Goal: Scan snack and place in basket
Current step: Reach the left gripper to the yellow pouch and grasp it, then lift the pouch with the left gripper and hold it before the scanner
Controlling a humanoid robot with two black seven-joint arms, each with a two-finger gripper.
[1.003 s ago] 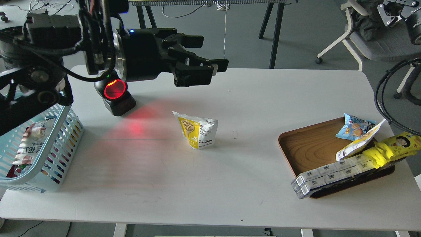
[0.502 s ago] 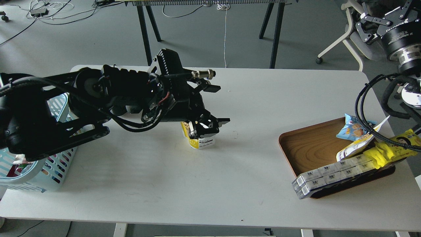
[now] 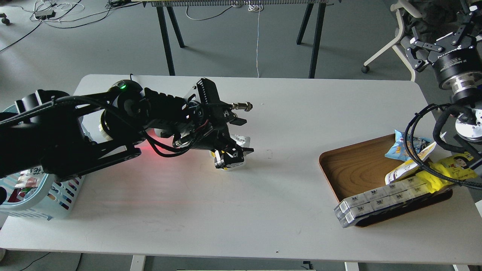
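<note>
The snack [image 3: 241, 140], a small yellow-and-white pouch, stands at the table's middle and is mostly hidden by my left gripper [image 3: 230, 158]. The left arm reaches in from the left, and its fingers are closed on the pouch from above. Only the pouch's white top corner and its bottom edge show. The light blue basket [image 3: 45, 205] sits at the table's left edge, partly behind my left arm, and holds a few packets. My right gripper [image 3: 438, 35] is raised at the far upper right, off the table, with its jaws spread and empty.
A black scanner [image 3: 122, 87] with a green light stands behind my left arm and casts a red glow on the table [image 3: 241, 210]. A brown wooden tray [image 3: 354, 165] at the right holds a blue snack bag [image 3: 403, 145], a yellow packet [image 3: 453, 165] and white boxes [image 3: 376, 201].
My left arm swung from near the scanner down over the pouch, then lowered, and its fingers closed on it. The right gripper shifted slightly at the upper right.
</note>
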